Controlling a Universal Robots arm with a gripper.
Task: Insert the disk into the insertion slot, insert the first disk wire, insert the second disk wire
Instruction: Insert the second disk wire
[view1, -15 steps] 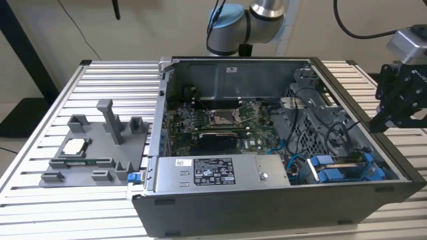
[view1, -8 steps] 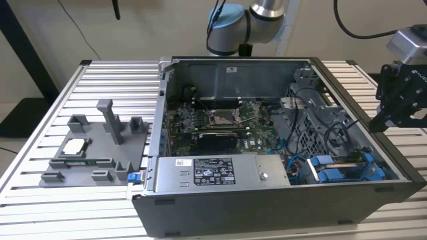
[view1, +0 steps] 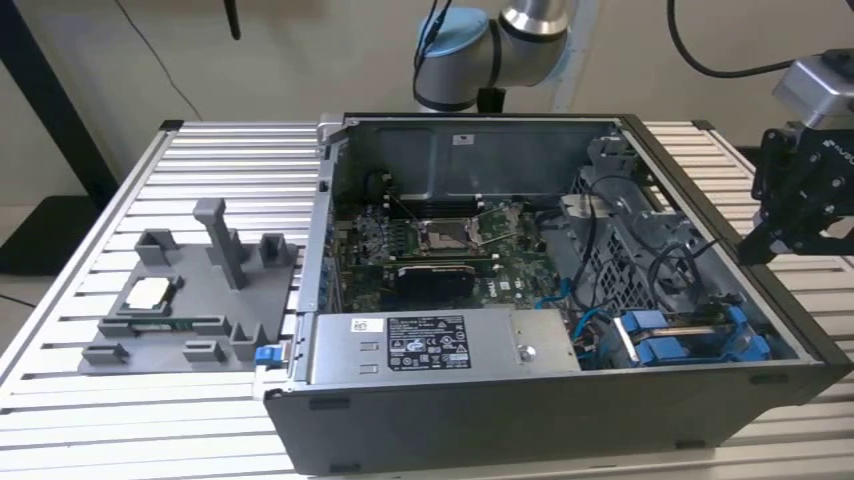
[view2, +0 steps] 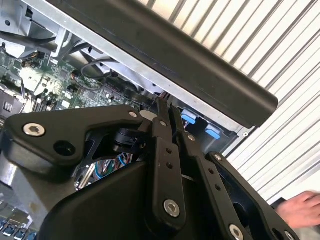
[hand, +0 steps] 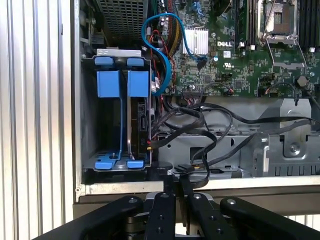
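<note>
The insertion slot (view1: 687, 338), a grey bay with bright blue rails, sits in the near corner of the open computer case on the exterior view's right. In the first wrist view the disk (hand: 138, 125) stands on edge inside the slot (hand: 121, 84), between the blue tabs. A blue wire (hand: 159, 55) loops down beside the bay, and black wires (hand: 195, 125) run loose toward the disk's end. My gripper (view1: 750, 250) hangs over the case's wall by the slot, outside the case. In both wrist views its black fingers are shut, something thin between them (view2: 165, 104) (hand: 175, 184).
A grey power supply box (view1: 427, 345) with a white sticker lies along the case's near wall, the green motherboard (view1: 441, 250) behind it. A grey fixture (view1: 187, 300) with small parts stands on the slatted table at the exterior view's left. A hand (view2: 300, 210) shows by the table.
</note>
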